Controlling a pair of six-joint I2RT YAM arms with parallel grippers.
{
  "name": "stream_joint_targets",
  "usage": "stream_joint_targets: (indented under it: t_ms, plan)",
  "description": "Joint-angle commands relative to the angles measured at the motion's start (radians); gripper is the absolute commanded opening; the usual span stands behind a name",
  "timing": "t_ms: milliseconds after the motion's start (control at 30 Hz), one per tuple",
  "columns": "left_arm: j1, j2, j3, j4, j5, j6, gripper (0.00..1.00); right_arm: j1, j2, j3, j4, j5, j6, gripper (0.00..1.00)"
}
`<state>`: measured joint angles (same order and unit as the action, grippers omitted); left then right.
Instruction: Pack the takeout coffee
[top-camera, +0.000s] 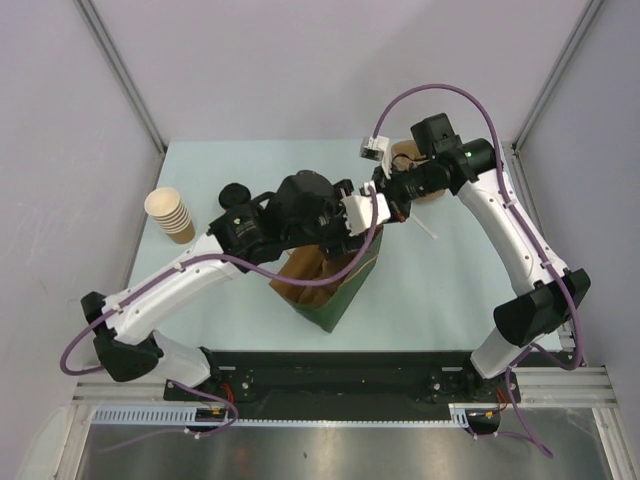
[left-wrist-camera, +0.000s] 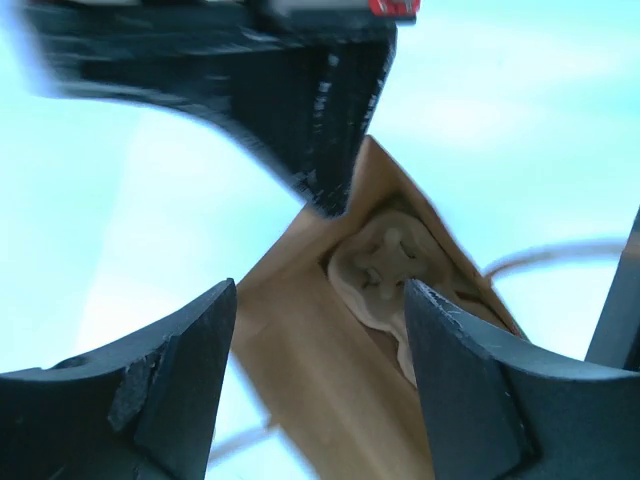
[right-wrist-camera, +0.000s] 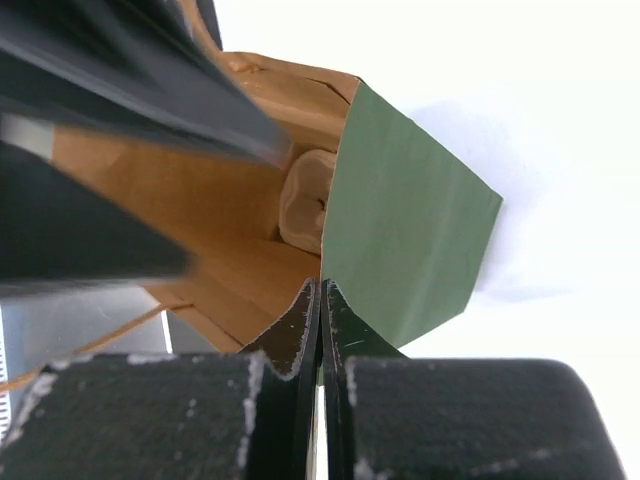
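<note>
Nearest the arm bases, the paper bag (top-camera: 330, 300) stands upright on the table (top-camera: 440, 280). Its mouth is open, and it is green outside and brown inside. Inside it sits a pale moulded tray (left-wrist-camera: 385, 270), which shows through the mouth in both wrist views.

The left end effector (left-wrist-camera: 320, 292) hangs over the open mouth with its fingers spread wide and nothing between them. The right end effector (right-wrist-camera: 321, 300) reaches in from the far right. Its fingers are pressed together on the bag's rim, pinching the paper wall where the green outer face meets the brown lining. In the left wrist view its dark fingers come down onto a corner of that rim, opposite the spread fingers.

Beyond the bag, to the left of the left arm's wrist, the takeout coffee (top-camera: 235, 192) stands on the table, outside the bag and well apart from both end effectors. From above only its round black lid shows, partly covered by the arm. A stack of pale lidless cups (top-camera: 172, 215) sits near it on the left, not touching it.

To the right of the bag, a thin white stick (top-camera: 426, 229) lies on the table beside the right forearm. Farthest back, a brown paper thing (top-camera: 405, 152) is mostly hidden behind the right wrist, and I cannot tell what it is
</note>
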<state>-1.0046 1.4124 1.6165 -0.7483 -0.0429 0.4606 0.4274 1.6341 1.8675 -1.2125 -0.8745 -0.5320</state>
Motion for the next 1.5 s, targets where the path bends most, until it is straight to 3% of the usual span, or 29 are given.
stream_joint_targets:
  t_ms: [0,200,367,500,633,933,1200,1467]
  plan:
    - [0.004,-0.049,0.143,-0.078,0.034,-0.017,0.74,-0.026,-0.054,-0.021,0.033,-0.020,-0.014,0.00]
    - [0.012,-0.084,0.273,-0.163,0.162,-0.049,0.78,-0.024,-0.066,-0.033,0.033,-0.027,-0.062,0.00]
    - [0.150,-0.050,0.463,-0.267,0.268,-0.141,0.81,-0.026,-0.072,-0.045,0.034,-0.057,-0.115,0.00]
    - [0.286,-0.053,0.494,-0.295,0.342,-0.210,0.84,-0.026,-0.077,-0.086,0.045,-0.087,-0.167,0.00]
    - [0.479,-0.136,0.300,-0.234,0.480,-0.258,0.88,-0.019,-0.095,-0.094,0.089,-0.078,-0.200,0.00]
    - [0.710,-0.342,-0.223,-0.011,0.598,-0.255,0.93,0.134,-0.129,-0.053,0.067,0.078,-0.240,0.00]
    - [0.750,-0.377,-0.310,-0.005,0.617,-0.324,0.97,0.226,-0.062,0.045,0.050,0.189,-0.181,0.00]
    - [0.833,-0.291,-0.368,0.067,0.680,-0.445,0.98,0.151,0.085,0.137,0.034,0.100,-0.116,0.00]
